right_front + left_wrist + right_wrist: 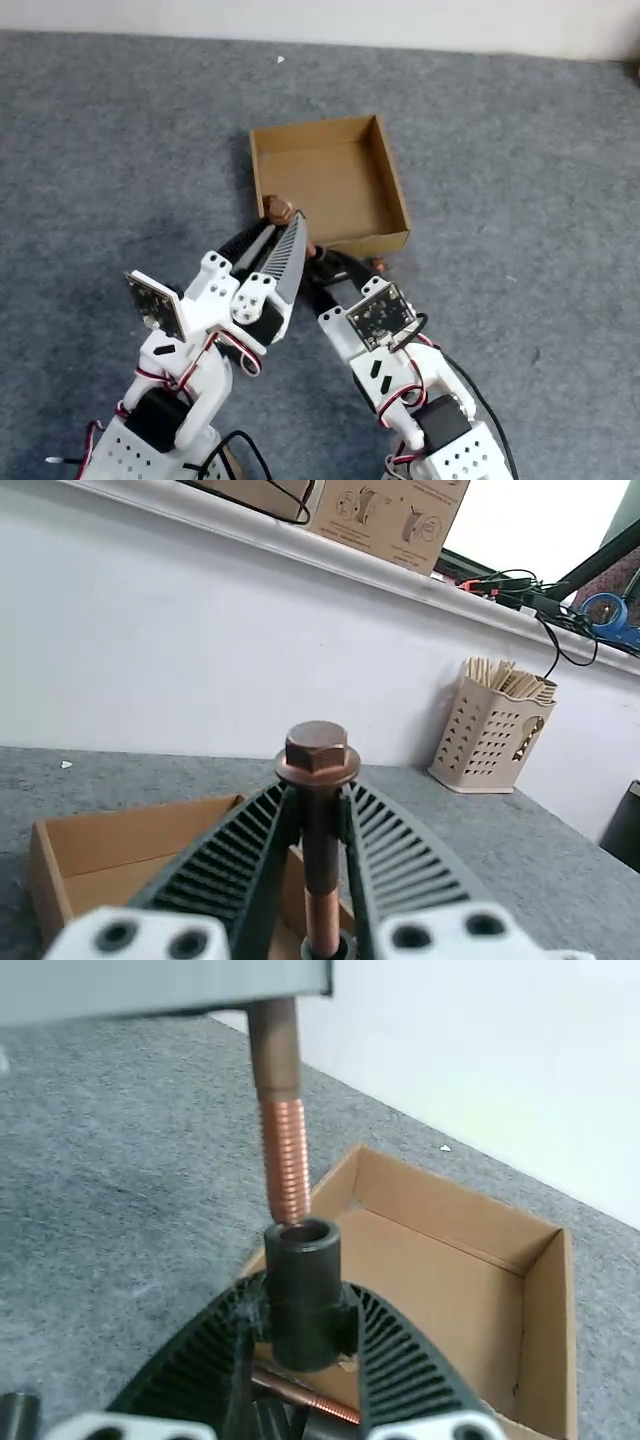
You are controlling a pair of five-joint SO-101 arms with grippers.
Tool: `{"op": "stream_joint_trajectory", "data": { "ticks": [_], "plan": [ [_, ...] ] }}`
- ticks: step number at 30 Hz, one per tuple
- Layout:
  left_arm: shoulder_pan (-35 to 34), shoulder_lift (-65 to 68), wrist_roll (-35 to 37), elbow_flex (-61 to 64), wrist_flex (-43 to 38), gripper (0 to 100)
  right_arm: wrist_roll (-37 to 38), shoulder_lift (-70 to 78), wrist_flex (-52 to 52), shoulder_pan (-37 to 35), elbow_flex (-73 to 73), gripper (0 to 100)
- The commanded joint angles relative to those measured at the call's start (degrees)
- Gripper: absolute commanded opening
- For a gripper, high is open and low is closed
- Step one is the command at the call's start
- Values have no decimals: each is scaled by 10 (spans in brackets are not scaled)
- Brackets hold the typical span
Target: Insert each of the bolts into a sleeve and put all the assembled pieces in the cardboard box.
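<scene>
Two grippers meet just in front of the box's (393, 180) near left corner. Left gripper (318, 800): ribbed black fingers (230, 860) closed on a copper bolt (317, 752), clamping the shank under the hexagonal head, which points up. Right gripper (302, 1305): fingers (395, 1345) clasped round a dark sleeve (302, 1260), held upright with its bore facing up. The bolt hangs straight above the sleeve, with its threaded tip at the mouth and seemingly just inside. One second bolt (300, 1396) lies on the carpet (120, 150) under the right gripper, close to the box's near wall. In the high view the left gripper lies just left of the right gripper's tips. The box is open-topped with low walls, and its near left corner is just beside the held bolt. Grey carpet stretches wide on both sides of the box and beyond it to a white wall (400, 15). Well off along the wall stands one cream perforated holder (492, 742) of wooden sticks.
</scene>
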Motion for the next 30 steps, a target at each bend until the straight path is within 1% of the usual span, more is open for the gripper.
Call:
{"op": "stream_joint_trajectory", "data": {
  "ticks": [1, 5, 15, 19, 21, 23, 30],
  "plan": [
    [31, -7, 7, 0, 1, 6, 6, -7, -17, -5, 58, 5],
    [54, -7, 4, 15, 25, 6, 6, -7, -17, -3, 58, 5],
    [53, -7, 4, 15, 45, 6, 6, -7, -6, -5, 58, 5],
    [34, -7, 6, 13, 44, 6, 8, -7, -6, -11, 58, 5],
    [23, -7, 7, 13, 44, 6, 30, -7, -5, -20, 58, 5],
    [24, -7, 7, 15, 44, 6, 47, -7, 5, -31, 58, 5],
    [24, -7, 5, 22, 49, 6, 47, -7, 3, -29, 58, 5]
  ]
}}
